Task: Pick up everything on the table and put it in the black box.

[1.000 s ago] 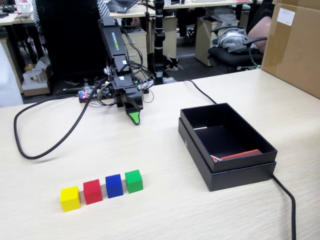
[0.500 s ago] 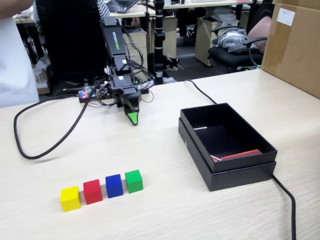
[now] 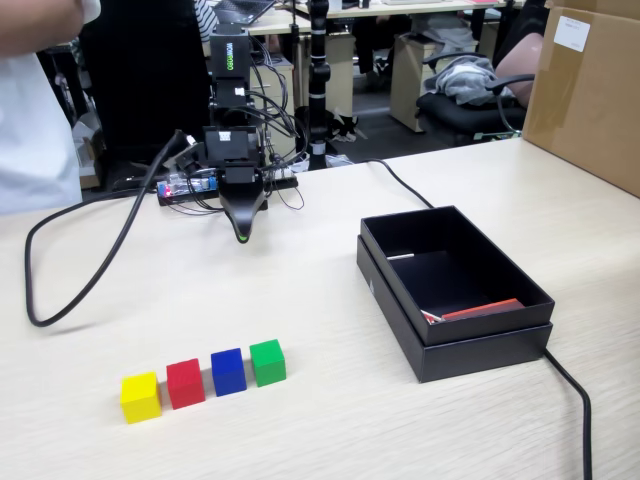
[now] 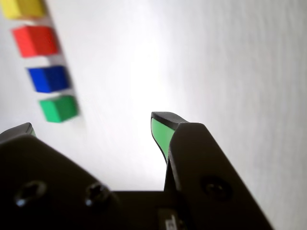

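The gripper (image 4: pixel 91 125) is seen with its jaws apart and nothing between them; bare tabletop shows through the gap in the wrist view. In the fixed view the gripper (image 3: pixel 241 232) hangs tip-down above the table (image 3: pixel 300 300), close to the arm's base.

Risks, as judged from the present layout: the four cubes sit in a tight row, faces nearly touching. If one jaw is lowered into the narrow gap beside a chosen cube, the neighbour is likely to be struck and pushed out of line, or two cubes may be pinched together. An end cube would be the safer first target. A slanted approach could also tip a cube instead of seating it. The black cable (image 3: pixel 100 270) looping on the table on the yellow-cube side could be dragged by the arm's reach.

Positions relative to the gripper: all cubes lie well ahead of the fingertips, none touched. In the wrist view they run up the left edge, ahead and to the left of the open jaws: green cube (image 4: pixel 58 108) nearest, then blue cube (image 4: pixel 48 79), red cube (image 4: pixel 36 40), and yellow cube (image 4: pixel 23 7) farthest, partly cut off. The black box (image 3: pixel 455 290) is not shown in the wrist view; in the fixed view it stands well apart from the gripper, on the side opposite the yellow end of the row, and holds no cube.
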`<state>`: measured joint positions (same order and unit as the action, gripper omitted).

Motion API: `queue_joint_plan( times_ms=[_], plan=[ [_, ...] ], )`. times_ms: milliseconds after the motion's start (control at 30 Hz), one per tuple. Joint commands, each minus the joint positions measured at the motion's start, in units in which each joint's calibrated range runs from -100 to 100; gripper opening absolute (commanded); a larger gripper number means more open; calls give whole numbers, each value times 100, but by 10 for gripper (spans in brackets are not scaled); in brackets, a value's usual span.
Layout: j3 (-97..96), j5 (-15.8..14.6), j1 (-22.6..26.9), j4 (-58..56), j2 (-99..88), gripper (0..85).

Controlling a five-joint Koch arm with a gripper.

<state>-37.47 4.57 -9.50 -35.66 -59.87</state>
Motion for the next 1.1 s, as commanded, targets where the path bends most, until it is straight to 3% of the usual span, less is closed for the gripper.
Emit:
queue_joint_plan(
  times_ms=[0, 200, 667, 1067],
  plan=[
    [1689, 230, -220, -637, 1426, 472],
    [4563, 527, -508, -1709, 4042, 471],
    [9831, 923, -708, -1838, 9240, 444],
    [10084, 913, -581, -1838, 10273, 444]
  ],
)
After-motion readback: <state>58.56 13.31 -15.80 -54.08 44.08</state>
